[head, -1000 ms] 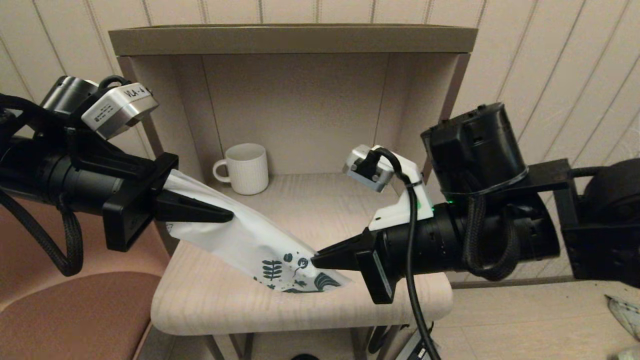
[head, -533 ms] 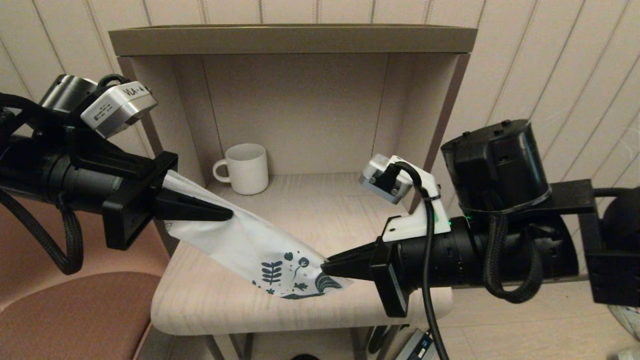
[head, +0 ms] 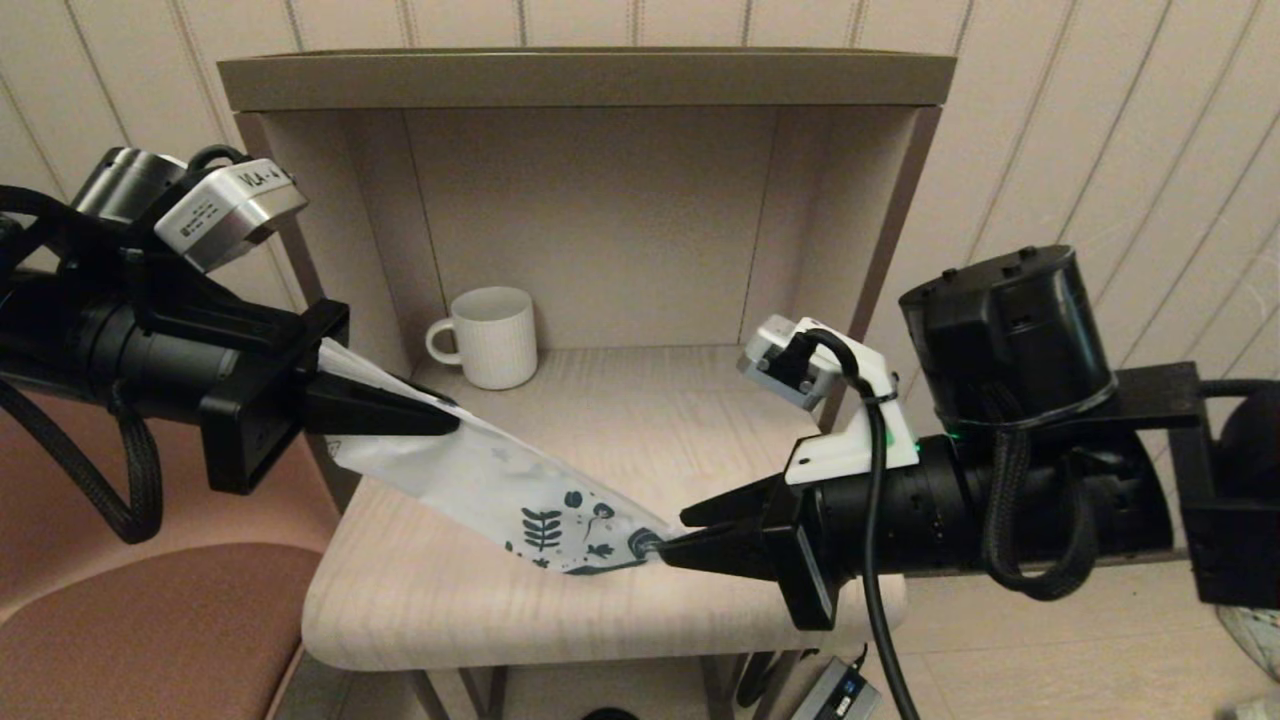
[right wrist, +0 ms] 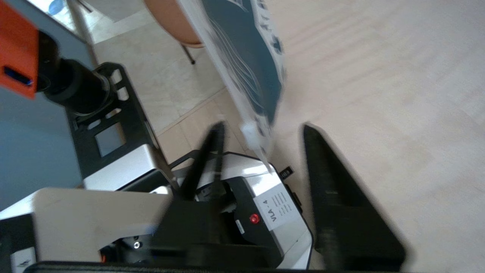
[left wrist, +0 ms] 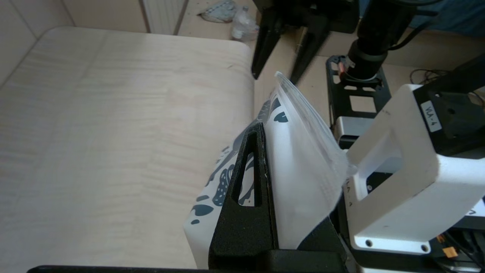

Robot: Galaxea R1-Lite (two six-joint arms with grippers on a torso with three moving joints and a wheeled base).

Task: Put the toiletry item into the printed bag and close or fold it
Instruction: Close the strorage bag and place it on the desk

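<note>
The printed bag slopes from upper left down to the right over the wooden tabletop. My left gripper is shut on its plain white end, and the white film bulges beside the black finger. My right gripper stands open at the teal-printed end. The bag's corner lies loose between the spread fingers. The toiletry item is hidden in every view.
A white ribbed mug stands at the back left of the shelf alcove, whose side walls close in the rear half. A brown chair seat sits low on the left. The right gripper's fingers show beyond the table's edge.
My right gripper has opened and let go of the bag's printed end while that arm drew back to the right. The printed end has stayed at about the same height. My left gripper keeps its hold.
</note>
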